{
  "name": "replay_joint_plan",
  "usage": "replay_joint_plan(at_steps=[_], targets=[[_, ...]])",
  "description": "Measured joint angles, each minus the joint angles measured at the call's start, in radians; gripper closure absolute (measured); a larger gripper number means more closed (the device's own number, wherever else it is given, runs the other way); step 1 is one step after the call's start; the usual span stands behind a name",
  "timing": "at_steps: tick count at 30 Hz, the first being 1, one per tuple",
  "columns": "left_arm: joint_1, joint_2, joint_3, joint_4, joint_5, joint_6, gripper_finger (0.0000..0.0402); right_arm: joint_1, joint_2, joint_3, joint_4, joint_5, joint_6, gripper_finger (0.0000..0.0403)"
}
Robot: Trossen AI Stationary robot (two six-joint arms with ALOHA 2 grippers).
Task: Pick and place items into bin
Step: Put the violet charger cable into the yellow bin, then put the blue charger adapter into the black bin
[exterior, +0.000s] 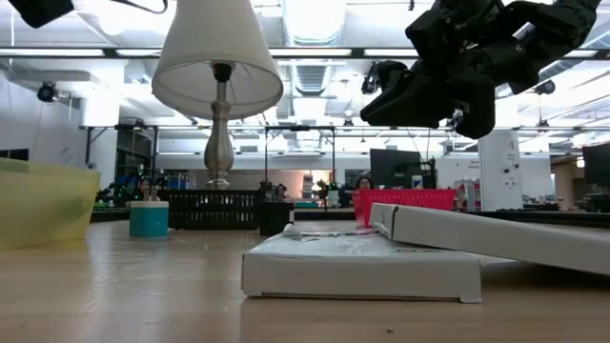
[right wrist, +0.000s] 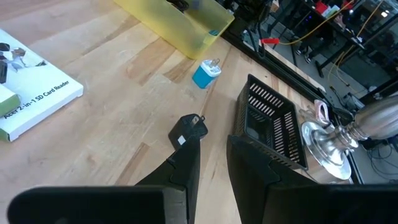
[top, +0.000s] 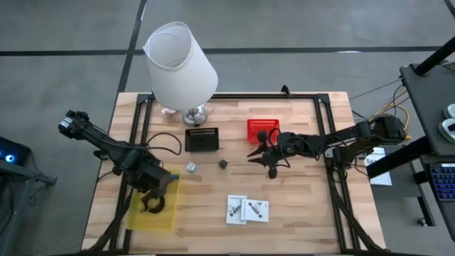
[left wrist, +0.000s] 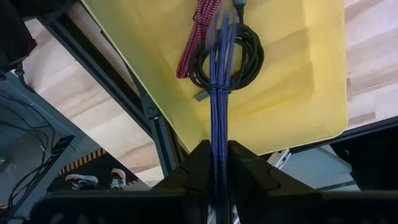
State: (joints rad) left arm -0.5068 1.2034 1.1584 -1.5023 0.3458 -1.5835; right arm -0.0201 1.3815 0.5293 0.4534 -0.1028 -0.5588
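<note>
My left gripper (top: 152, 190) hangs over the yellow bin (top: 153, 213) at the table's front left and is shut on a tied bundle of blue-purple cable (left wrist: 216, 93). In the bin (left wrist: 298, 74) lie a black coiled cable (left wrist: 249, 59) and a maroon strap (left wrist: 193, 37). My right gripper (top: 263, 162) is nearly shut and empty above mid-table, right of a small dark piece (top: 222, 163), which also shows in the right wrist view (right wrist: 189, 127). A small teal and silver piece (top: 190, 167) and two white packets (top: 247, 209) lie on the wood. My left gripper pinches the blue-purple cable bundle between its two fingers, with the bundle running along them and sticking out past the tips. The fingers point down into the bin. The bundle's free end (left wrist: 217, 28) is over the cable coil; whether it touches it, I cannot tell.
A big white lamp (top: 181, 64) stands at the far left of the table. A black basket (top: 202, 139) and a red basket (top: 261, 131) sit behind the small pieces. Black frame rails run along the table's sides.
</note>
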Motion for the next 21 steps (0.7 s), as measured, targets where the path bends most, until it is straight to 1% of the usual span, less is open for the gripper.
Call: replay_joint_plan(at_steps=[8, 11, 13, 15, 21], targets=[[0.000, -0.003, 0.003, 0.001, -0.003, 0.009, 0.0357, 0.000, 0.000, 0.000, -0.001, 0.000, 0.001, 0.0335], [0.000, 0.000, 0.003, 0.003, -0.008, 0.079, 0.0357, 0.000, 0.000, 0.000, 0.000, 0.000, 0.001, 0.0335], [0.000, 0.000, 0.003, 0.010, -0.032, 0.148, 0.0356, 0.000, 0.000, 0.000, -0.001, 0.000, 0.001, 0.0335], [0.001, 0.000, 0.001, 0.033, -0.090, 0.215, 0.0356, 0.000, 0.000, 0.000, 0.000, 0.000, -0.001, 0.0335], [0.001, 0.005, 0.000, 0.127, -0.336, 0.443, 0.0356, 0.000, 0.000, 0.000, 0.000, 0.000, -0.002, 0.0335]])
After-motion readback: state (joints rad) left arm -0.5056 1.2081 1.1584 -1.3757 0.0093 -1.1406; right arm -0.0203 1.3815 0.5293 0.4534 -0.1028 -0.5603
